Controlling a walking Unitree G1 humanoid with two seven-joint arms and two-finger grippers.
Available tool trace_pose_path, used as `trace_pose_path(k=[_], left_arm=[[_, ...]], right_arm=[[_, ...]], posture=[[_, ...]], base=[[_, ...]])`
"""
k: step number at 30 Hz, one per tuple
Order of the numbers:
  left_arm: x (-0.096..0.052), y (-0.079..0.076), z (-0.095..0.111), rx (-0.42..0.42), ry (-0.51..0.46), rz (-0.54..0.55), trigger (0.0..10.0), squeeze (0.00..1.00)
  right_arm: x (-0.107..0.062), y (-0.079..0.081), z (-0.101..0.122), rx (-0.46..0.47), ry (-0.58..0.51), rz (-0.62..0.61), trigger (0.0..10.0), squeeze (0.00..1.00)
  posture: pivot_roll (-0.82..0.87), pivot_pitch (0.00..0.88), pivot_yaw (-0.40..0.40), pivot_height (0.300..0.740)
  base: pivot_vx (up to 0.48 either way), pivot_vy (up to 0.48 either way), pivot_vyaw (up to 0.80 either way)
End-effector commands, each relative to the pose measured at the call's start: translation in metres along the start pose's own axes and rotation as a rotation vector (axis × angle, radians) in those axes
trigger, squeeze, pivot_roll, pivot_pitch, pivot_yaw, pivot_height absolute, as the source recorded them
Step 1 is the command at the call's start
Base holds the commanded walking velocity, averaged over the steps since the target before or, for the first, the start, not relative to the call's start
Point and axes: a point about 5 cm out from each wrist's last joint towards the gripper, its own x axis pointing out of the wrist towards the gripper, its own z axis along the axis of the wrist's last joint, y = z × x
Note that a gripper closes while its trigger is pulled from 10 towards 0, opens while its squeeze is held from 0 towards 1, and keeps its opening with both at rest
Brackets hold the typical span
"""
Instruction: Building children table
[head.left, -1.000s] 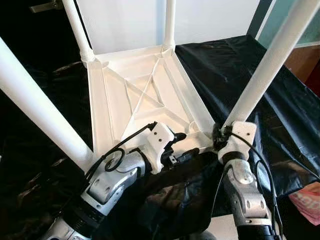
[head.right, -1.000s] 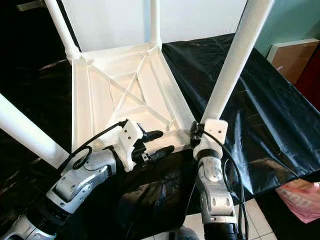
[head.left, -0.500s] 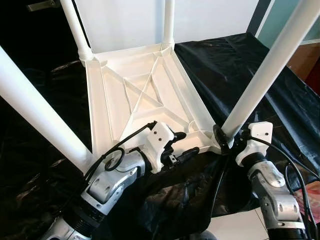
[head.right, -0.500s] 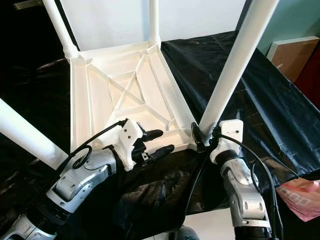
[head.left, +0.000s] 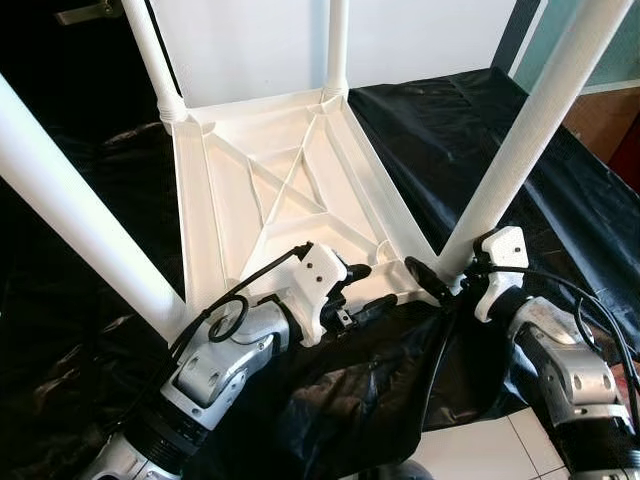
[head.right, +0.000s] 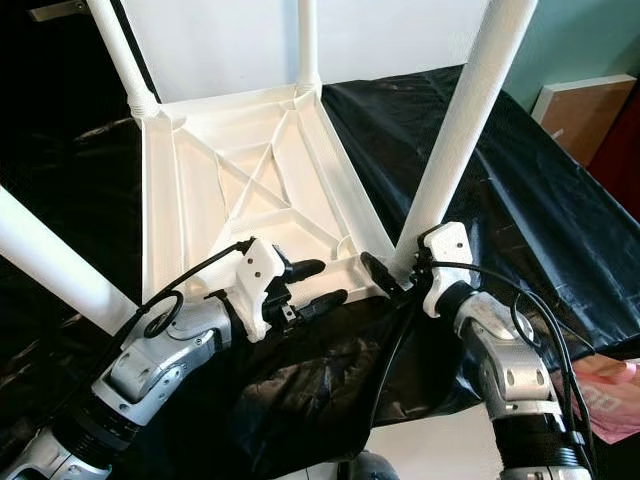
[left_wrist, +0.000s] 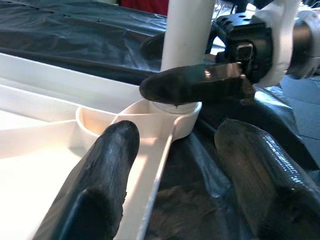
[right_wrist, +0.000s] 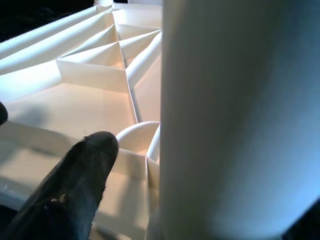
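A white children's table (head.left: 290, 190) lies upside down on a black sheet, its legs pointing up. My left gripper (head.left: 370, 288) is open and straddles the table's near rim; in the left wrist view one of its fingers (left_wrist: 107, 170) is over the tray side and the other is over the sheet. My right gripper (head.left: 447, 272) is open beside the near right leg (head.left: 520, 140) at its base, where the leg enters the corner socket (left_wrist: 175, 112). One right finger (head.left: 425, 280) lies across the leg's front; the other is hidden behind it. In the right wrist view the leg (right_wrist: 240, 115) stands close beside one finger (right_wrist: 70, 190).
The near left leg (head.left: 80, 220) slants up beside my left arm. Two far legs (head.left: 150, 55) (head.left: 338, 45) stand before a white wall. The black sheet (head.left: 480, 130) hangs over the front edge above pale floor tiles (head.left: 480, 450). A brown box (head.right: 575, 105) and something pink (head.right: 600, 390) lie at the right.
My right wrist has swung from in front of the near right leg around to its right side, its finger sweeping across the leg's base. The left gripper has stayed put.
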Motion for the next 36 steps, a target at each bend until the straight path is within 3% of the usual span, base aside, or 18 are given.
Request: trace_pose_path(k=[1, 13, 14, 24, 33, 36], left_arm=[[0.000, -0.008, -0.003, 0.006, 0.019, -0.160, 10.0, 0.00], [0.000, -0.009, -0.004, 0.004, 0.017, -0.153, 10.0, 0.00], [0.000, -0.009, -0.005, 0.004, 0.017, -0.155, 10.0, 0.00], [0.002, -0.008, -0.005, 0.012, 0.016, -0.160, 10.0, 0.00], [0.002, -0.011, -0.007, 0.004, 0.022, -0.171, 10.0, 0.00], [0.002, -0.012, -0.008, 0.003, 0.025, -0.179, 10.0, 0.00]], right_arm=[[0.002, 0.002, -0.004, -0.014, 0.022, 0.028, 0.0, 0.00], [-0.004, -0.003, -0.016, -0.003, 0.067, 0.031, 0.0, 0.00], [-0.005, -0.004, -0.017, 0.006, 0.066, 0.019, 10.0, 0.00], [-0.007, -0.009, -0.022, -0.024, 0.100, -0.195, 10.0, 0.00], [-0.009, 0.003, -0.026, 0.054, 0.103, -0.372, 10.0, 0.00], [-0.010, 0.009, -0.029, 0.083, 0.107, -0.511, 10.0, 0.00]], posture=[[-0.03, 0.117, -0.017, 0.740], [-0.03, 0.104, -0.028, 0.740], [-0.03, 0.099, -0.030, 0.740], [-0.04, 0.089, -0.031, 0.740], [-0.05, 0.092, -0.024, 0.740], [-0.05, 0.095, -0.023, 0.740]], base=[[0.000, 0.000, 0.00], [0.000, 0.000, 0.00], [0.000, 0.000, 0.00], [0.000, 0.000, 0.00], [0.000, 0.000, 0.00], [0.000, 0.000, 0.00]])
